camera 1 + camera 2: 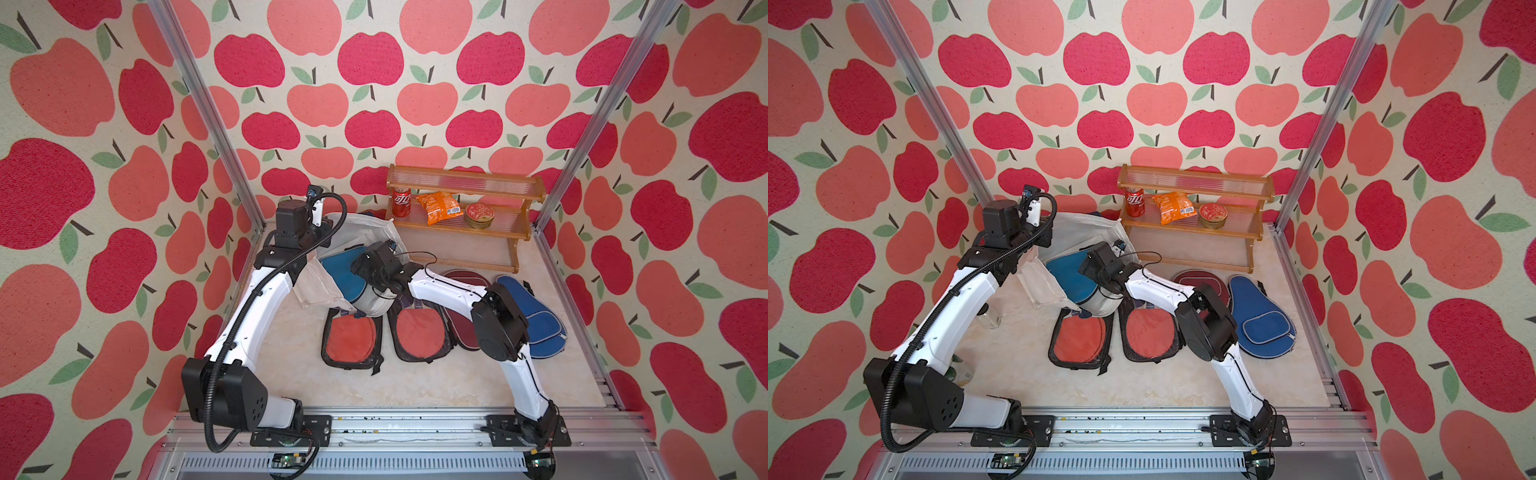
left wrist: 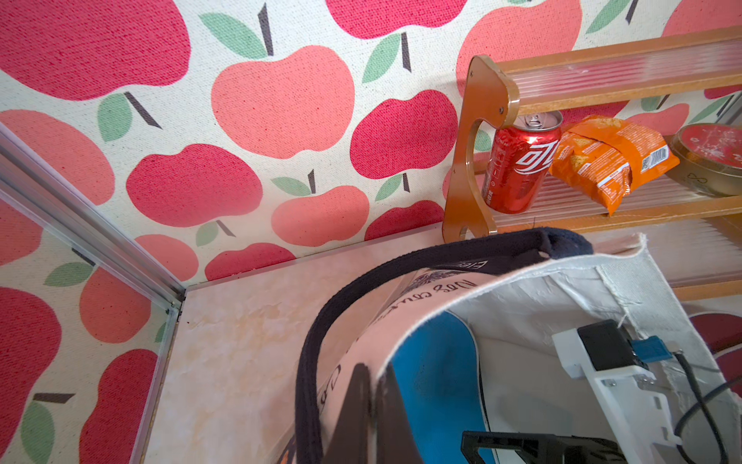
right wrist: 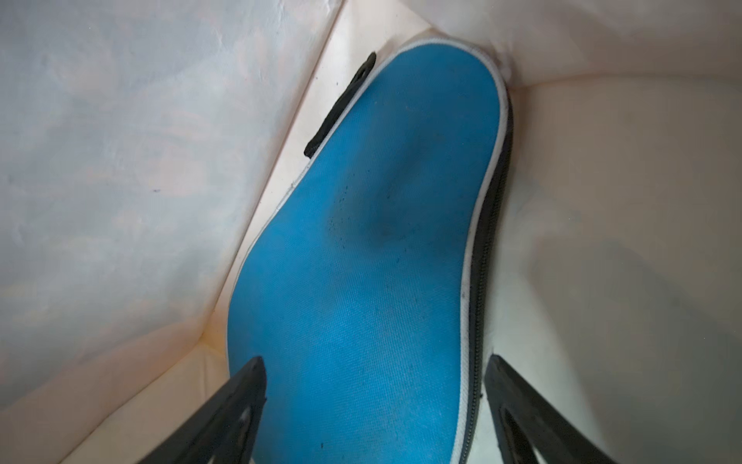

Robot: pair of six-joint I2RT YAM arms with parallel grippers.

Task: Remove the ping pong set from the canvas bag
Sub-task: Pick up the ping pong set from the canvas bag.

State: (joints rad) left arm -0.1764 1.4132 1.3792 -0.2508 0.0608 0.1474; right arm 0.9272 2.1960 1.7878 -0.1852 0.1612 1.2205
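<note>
The off-white canvas bag lies on its side at the back left, its mouth facing the front. My left gripper is shut on the bag's rim, beside the navy strap. A teal-blue paddle cover lies inside the bag. My right gripper is inside the bag and open, one finger on each side of the cover's wide end. Two clear cases with red paddles, a maroon cover and a dark blue cover lie on the table outside the bag.
A wooden shelf stands against the back wall, just right of the bag. It holds a red cola can, an orange snack packet and a round tin. Aluminium posts frame the side walls.
</note>
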